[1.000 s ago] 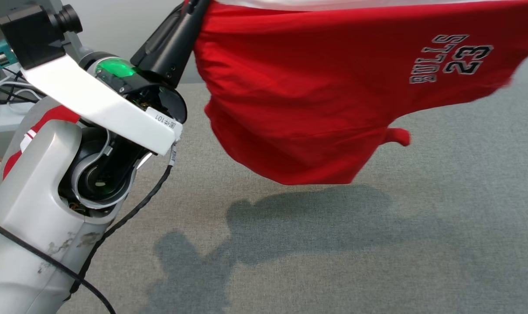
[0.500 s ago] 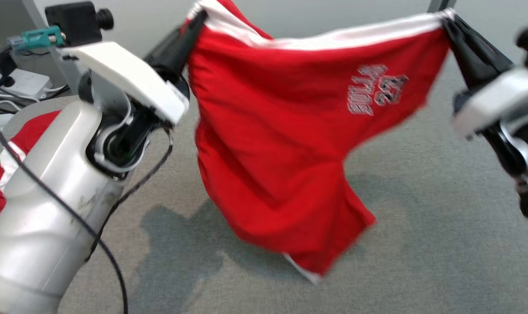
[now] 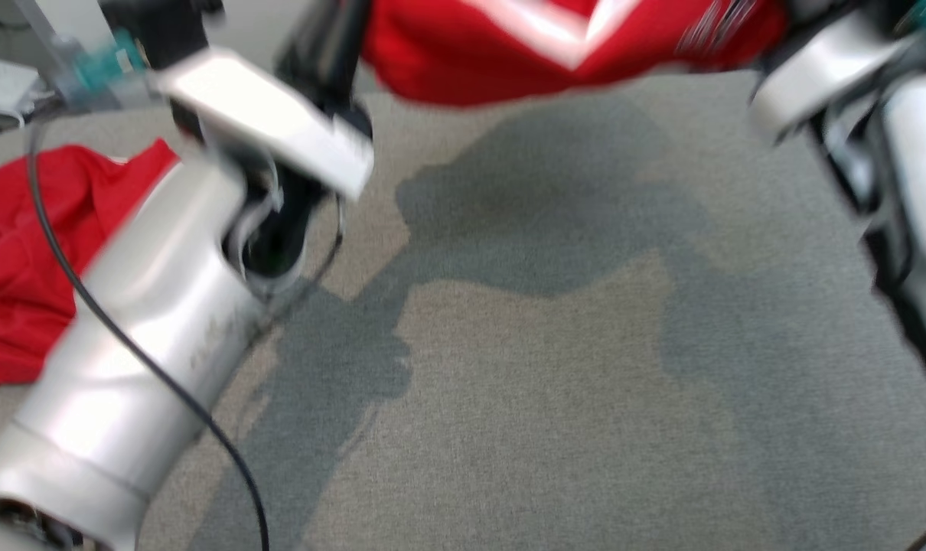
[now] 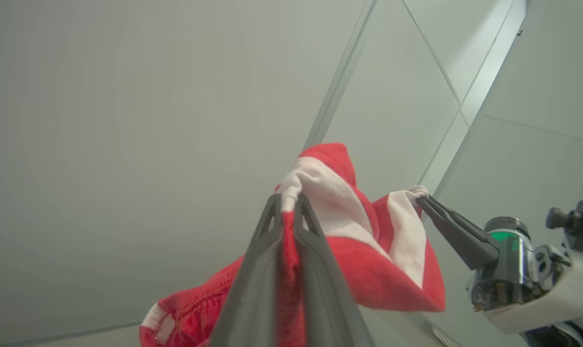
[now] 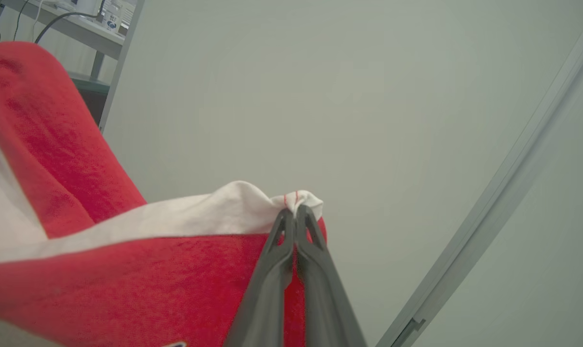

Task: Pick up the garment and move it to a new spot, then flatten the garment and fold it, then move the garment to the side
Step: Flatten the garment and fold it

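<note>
One red garment (image 3: 432,57) aloft above grey surface (image 3: 585,398)

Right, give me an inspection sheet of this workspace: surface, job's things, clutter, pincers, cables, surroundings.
Surface: grey carpeted surface, with shadows of the arms and cloth across it.
Job's things: red garment with white trim, held up off the surface and strung between both pincers; the head view is blurred.
Clutter: second red garment, crumpled on the surface at the robot's left.
Pincers: left pincer shut on the white trim; right pincer shut on another bunch of the trim.
Cables: black cable running along the left arm.
Surroundings: pale panelled wall; desk carrying wires, seen in the right wrist view.
</note>
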Controlling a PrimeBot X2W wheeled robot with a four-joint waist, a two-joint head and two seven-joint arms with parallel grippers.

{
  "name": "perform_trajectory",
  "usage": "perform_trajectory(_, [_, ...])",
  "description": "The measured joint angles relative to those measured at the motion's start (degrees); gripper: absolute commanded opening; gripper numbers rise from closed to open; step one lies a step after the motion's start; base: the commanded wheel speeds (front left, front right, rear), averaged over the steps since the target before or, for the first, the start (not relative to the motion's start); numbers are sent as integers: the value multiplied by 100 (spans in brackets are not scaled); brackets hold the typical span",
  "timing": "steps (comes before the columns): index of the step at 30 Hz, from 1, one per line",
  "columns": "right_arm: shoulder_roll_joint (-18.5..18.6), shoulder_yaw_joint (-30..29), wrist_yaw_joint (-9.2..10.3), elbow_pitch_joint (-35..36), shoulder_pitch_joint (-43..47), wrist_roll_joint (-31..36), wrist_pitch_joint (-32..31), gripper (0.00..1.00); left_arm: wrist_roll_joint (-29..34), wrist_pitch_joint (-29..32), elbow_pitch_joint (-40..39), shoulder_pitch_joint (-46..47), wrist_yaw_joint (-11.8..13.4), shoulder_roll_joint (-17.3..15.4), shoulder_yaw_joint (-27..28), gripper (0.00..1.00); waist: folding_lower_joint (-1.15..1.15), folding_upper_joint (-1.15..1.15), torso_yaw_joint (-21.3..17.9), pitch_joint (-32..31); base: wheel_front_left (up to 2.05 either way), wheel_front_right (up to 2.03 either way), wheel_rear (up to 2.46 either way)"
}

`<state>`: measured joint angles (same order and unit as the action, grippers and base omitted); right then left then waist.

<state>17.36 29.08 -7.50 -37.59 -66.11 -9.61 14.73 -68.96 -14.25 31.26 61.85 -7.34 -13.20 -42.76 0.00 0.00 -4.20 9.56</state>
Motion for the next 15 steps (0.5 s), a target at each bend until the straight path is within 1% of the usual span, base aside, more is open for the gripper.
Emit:
perform_trajectory(2, [-78,118,0,44,586,-109,-1,0,-166,1,-85,-557,0,-122,-289,0,0,0,29,232,0,0,0])
perform_trajectory(3, [-79,111,0,76,890,-166,-1,0,-243,1,-96,-799,1,-151,-349,0,0,0,46,346,0,0,0])
perform_trajectory(6, [-10,-79,0,176,1719,-283,-3,0,-165,0,-99,-1281,1,-74,-191,0,0,0,108,674,0,0,0])
perform_trajectory(10, [44,-434,0,525,2426,-305,-5,0,4,-16,-233,-1723,0,67,107,0,0,0,181,960,0,0,0])
perform_trajectory(13, [52,-789,0,968,2866,-287,-5,0,30,-16,-413,-2114,1,68,108,0,0,0,172,946,0,0,0])
perform_trajectory(15, [88,-1037,0,1324,3199,-258,-5,0,68,-15,-533,-2310,0,-27,27,0,0,0,157,881,0,0,0])
